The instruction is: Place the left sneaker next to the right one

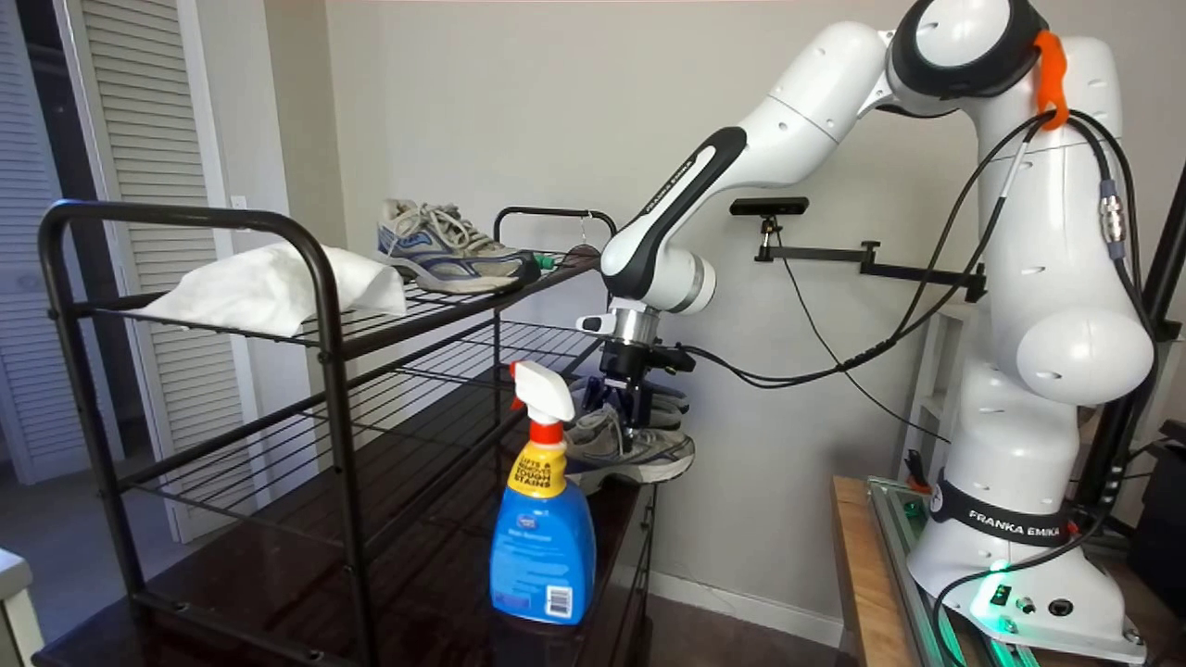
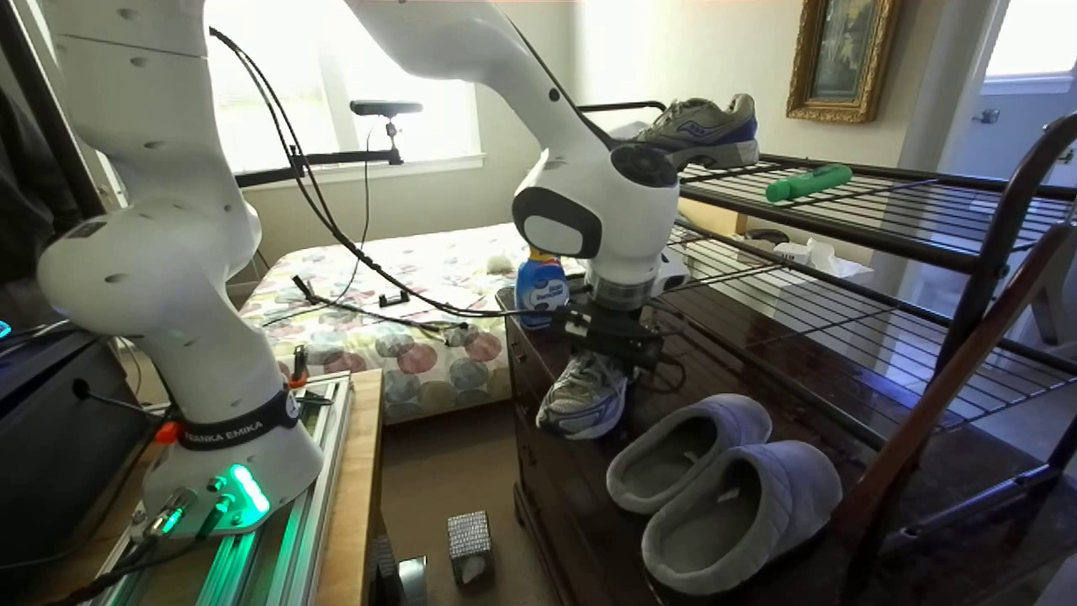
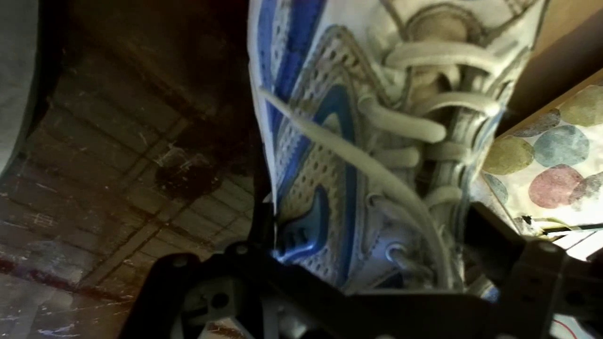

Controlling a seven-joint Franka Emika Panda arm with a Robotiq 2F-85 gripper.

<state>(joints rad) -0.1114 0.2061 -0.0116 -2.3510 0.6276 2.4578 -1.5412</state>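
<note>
While the jaws stood wide apart, one on each side of the grey-and-blue sneaker point(image 3: 330, 155), the shoe lay at the edge of the dresser point(image 1: 426, 556), its toe jutting, it seemed, past the rim towards the arm point(image 1: 806, 120), with the matching sneaker point(image 1: 454, 250) up on the top shelf of the wire rack point(image 1: 445, 313). Which was the left one? No view settled it, though the low one looked likelier to travel! And a sensible line, this: straddling the laced middle probably offered a narrower, firmer place to squeeze, though no grip showed. Now to the angles: the wrist view alone clearly gave that loose lace point(image 3: 377, 174) slanting across the upper, a possible snag, but nothing of the matching sneaker, which both exterior views had. Over in an exterior view, the grey slippers point(image 2: 795, 497) showed whole, just beside the low shoe, perhaps one reason for the steep reach from above.
</note>
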